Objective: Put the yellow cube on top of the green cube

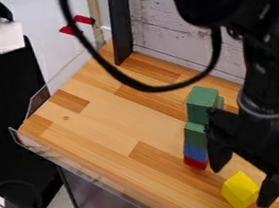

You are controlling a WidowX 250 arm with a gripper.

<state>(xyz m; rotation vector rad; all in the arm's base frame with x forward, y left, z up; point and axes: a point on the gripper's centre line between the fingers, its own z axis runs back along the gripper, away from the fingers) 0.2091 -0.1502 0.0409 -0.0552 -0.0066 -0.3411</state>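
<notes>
Grasping seems the step in hand in the camera view: the black gripper (242,183) is spread wide around the smooth yellow cube (239,192) on the striped wooden counter (98,121). Next it should close, then lift toward the green cube (201,102) topping the boxy stack (195,139).
</notes>
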